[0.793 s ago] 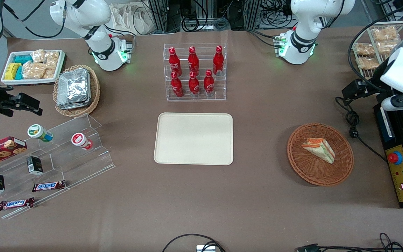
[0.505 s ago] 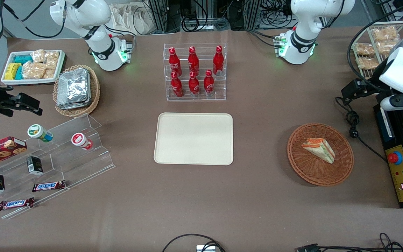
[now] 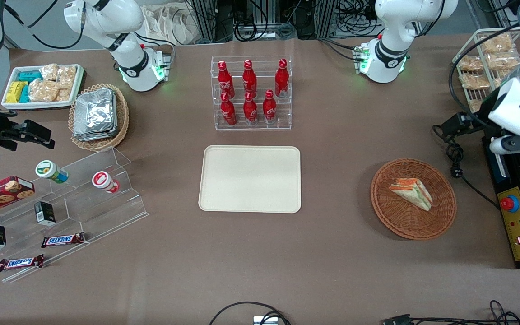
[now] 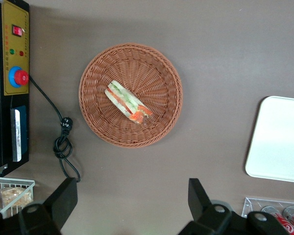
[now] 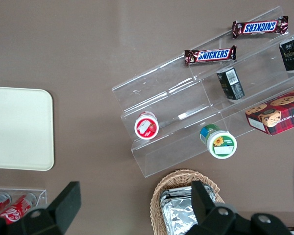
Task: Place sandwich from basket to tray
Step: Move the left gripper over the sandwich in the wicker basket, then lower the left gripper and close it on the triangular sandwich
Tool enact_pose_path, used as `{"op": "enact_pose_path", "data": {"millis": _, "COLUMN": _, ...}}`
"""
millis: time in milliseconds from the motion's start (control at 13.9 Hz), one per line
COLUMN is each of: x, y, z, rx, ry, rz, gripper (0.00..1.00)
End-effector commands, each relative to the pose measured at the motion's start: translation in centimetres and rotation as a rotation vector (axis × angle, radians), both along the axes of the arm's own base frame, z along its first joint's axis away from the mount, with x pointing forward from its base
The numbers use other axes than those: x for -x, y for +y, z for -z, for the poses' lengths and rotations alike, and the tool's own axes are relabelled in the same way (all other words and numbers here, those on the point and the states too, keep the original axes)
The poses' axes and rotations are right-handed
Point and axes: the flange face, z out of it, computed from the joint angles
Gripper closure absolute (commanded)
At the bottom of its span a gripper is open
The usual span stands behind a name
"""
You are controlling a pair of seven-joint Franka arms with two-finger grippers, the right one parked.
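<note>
Tray point(image 3: 250, 178): cream-beige, flat on the brown table point(image 3: 332, 253) at its middle, nothing on it. Well apart from the jaws, toward the parked arm's end. One rounded end of it shows in the left wrist view point(image 4: 279, 142).

Bottle rack point(image 3: 251, 92): clear, holding red bottles, beside the tray and farther from the front camera than it.

Basket point(image 3: 413, 198): reddish-brown wicker, round and shallow, flat on the table toward the working arm's end. In the left wrist view point(image 4: 161, 73) it lies well below the jaws, ahead of the gap between them.

Sandwich point(image 3: 411, 193): lying on its side in the basket, near the basket's middle, untouched. White bread, orange-red and green filling at the cut side point(image 4: 127, 102). Well clear of both fingers.

Gripper point(image 4: 132, 200): high above the table, near the basket, holding nothing. Jaws stand wide apart; the two dark fingers point(image 4: 63, 198) frame bare table between them.

Control box point(image 3: 515, 225): black with a yellow panel and a red button, at the table edge beside the basket. A black cable point(image 3: 456, 164) lies between them.
</note>
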Motion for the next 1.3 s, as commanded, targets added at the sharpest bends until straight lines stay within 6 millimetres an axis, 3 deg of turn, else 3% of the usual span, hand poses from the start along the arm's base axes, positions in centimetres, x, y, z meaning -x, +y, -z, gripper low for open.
{"op": "enact_pose_path", "data": {"millis": 0, "x": -2.1, "y": 0.3, "z": 4.9, "rx": -0.004, "ry": 0.051, "rz": -0.074, "gripper": 0.0}}
{"op": "enact_pose_path", "data": {"millis": 288, "x": -5.5, "y": 1.4, "z": 12.3, "rx": -0.027, "ry": 0.069, "rz": -0.451, "gripper": 0.0}}
{"op": "enact_pose_path", "data": {"millis": 577, "x": -4.5, "y": 1.4, "z": 22.5, "rx": -0.03, "ry": -0.012, "rz": -0.773, "gripper": 0.0}}
{"op": "enact_pose_path", "data": {"millis": 649, "x": -4.1, "y": 2.6, "z": 24.3, "rx": -0.025, "ry": -0.03, "rz": -0.808, "gripper": 0.0}}
{"op": "enact_pose_path", "data": {"millis": 721, "x": -3.7, "y": 3.6, "z": 25.6, "rx": -0.02, "ry": -0.048, "rz": -0.833, "gripper": 0.0}}
{"op": "enact_pose_path", "data": {"millis": 937, "x": -2.4, "y": 4.2, "z": 29.0, "rx": -0.027, "ry": -0.036, "rz": -0.858, "gripper": 0.0}}
{"op": "enact_pose_path", "data": {"millis": 1225, "x": -1.4, "y": 5.1, "z": 32.0, "rx": -0.015, "ry": -0.057, "rz": -0.883, "gripper": 0.0}}
